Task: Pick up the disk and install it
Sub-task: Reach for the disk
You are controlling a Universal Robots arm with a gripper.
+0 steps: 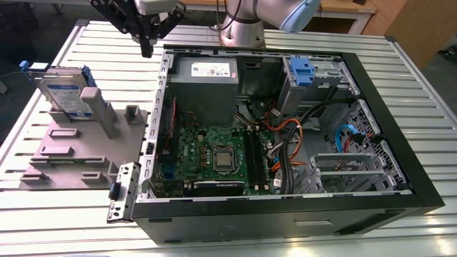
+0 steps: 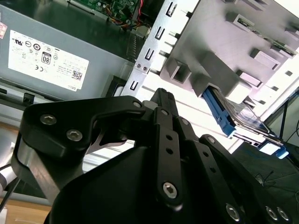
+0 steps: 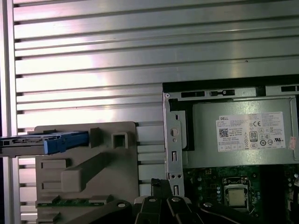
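The gripper (image 1: 146, 49) is clenched on nothing, its fingertips pressed together and clear of all parts. In the exterior view it hangs at 11 o'clock of the open computer case (image 1: 421, 179), near the case corner that holds the power supply (image 1: 203, 85). The disk (image 1: 66, 95) stands on edge in the grey fixture (image 1: 85, 147), against a grey post (image 1: 96, 110). The fixture rests on the slatted table (image 1: 64, 225). The disk is at 9 o'clock of the case and 7 o'clock of the gripper, well apart from it
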